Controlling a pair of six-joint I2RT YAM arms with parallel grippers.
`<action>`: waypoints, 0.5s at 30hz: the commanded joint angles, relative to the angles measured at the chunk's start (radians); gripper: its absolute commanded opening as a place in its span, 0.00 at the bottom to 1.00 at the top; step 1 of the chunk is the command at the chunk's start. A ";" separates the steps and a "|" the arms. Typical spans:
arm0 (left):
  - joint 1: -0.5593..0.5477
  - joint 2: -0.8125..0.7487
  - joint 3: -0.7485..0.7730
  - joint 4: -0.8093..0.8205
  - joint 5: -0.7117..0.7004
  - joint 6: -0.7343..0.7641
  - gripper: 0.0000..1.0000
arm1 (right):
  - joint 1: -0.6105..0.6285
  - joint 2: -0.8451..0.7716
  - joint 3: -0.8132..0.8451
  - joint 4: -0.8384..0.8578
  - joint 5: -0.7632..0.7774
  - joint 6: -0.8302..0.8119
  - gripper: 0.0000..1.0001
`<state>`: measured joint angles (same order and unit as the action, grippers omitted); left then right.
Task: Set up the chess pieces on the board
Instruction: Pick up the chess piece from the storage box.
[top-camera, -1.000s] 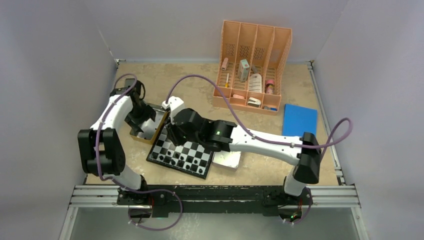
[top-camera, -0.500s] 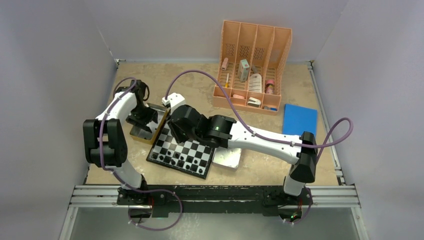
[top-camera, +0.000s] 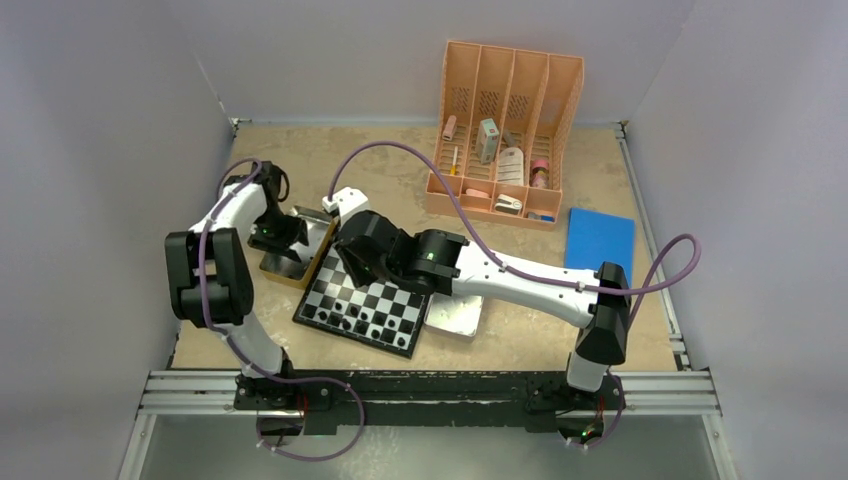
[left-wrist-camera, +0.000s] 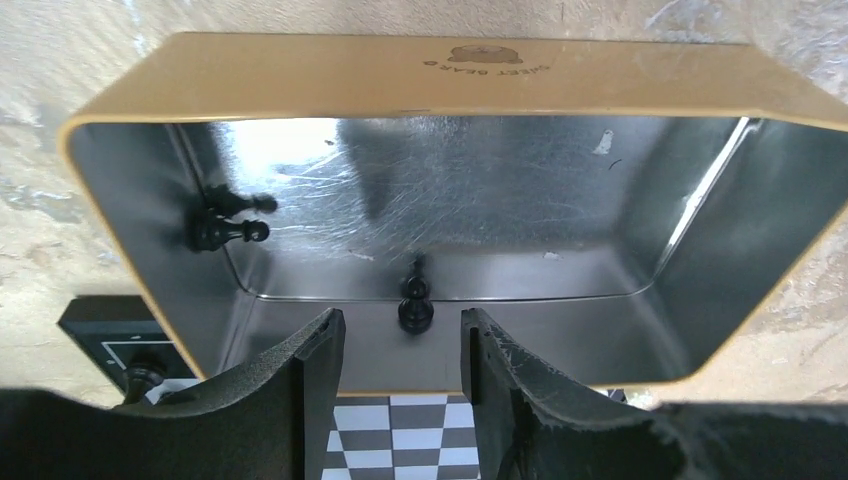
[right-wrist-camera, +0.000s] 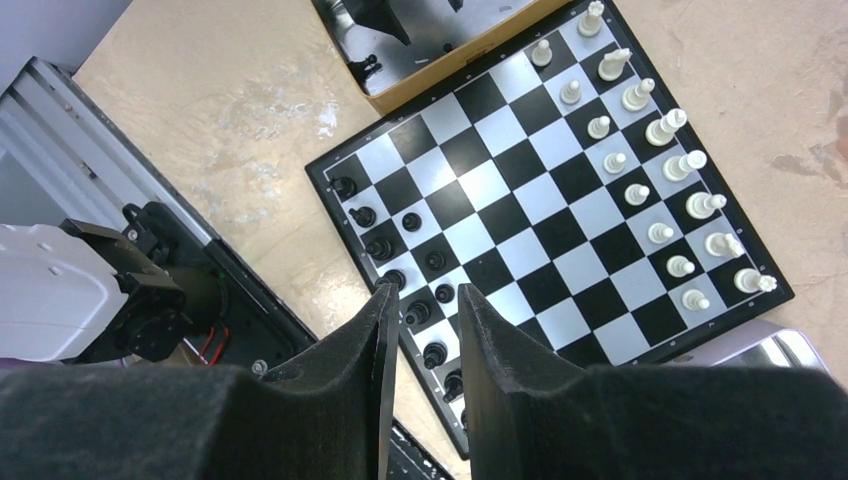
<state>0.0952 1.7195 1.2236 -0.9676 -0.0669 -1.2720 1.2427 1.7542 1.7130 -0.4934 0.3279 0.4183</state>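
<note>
The left gripper (left-wrist-camera: 400, 320) hangs at the near rim of a gold-sided tin (left-wrist-camera: 400, 75). Its jaws are partly open and grip nothing. A black pawn (left-wrist-camera: 414, 303) lies sideways on the tin's floor in line with the gap, close to the near wall and touching neither finger. Another black piece (left-wrist-camera: 228, 233) sits at the tin's left wall, well apart from the pawn, with bare shiny metal running from there to the far and right walls.

The right gripper (right-wrist-camera: 426, 292) is held high over the board (right-wrist-camera: 520, 200), jaws only narrowly apart and holding nothing. Below it, black pieces (right-wrist-camera: 400, 250) fill part of the two rows along one edge. White pieces (right-wrist-camera: 640, 150) line the two rows along the opposite edge, and the middle squares between them lie open.

The board rests on the table with one edge just beside a corner of the tin, and a silver tray (top-camera: 455, 318) lies against its other side.
</note>
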 joint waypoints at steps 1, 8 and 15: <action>0.000 0.044 0.018 0.042 0.044 0.011 0.46 | -0.006 0.007 0.071 -0.025 0.037 -0.010 0.31; 0.000 0.101 0.047 0.036 0.062 0.060 0.46 | -0.006 0.056 0.121 -0.042 0.039 -0.015 0.31; 0.000 0.121 0.040 0.063 0.100 0.062 0.40 | -0.008 0.094 0.162 -0.051 0.042 -0.019 0.30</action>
<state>0.0952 1.8286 1.2289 -0.9253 0.0013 -1.2270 1.2404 1.8523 1.8183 -0.5365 0.3477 0.4103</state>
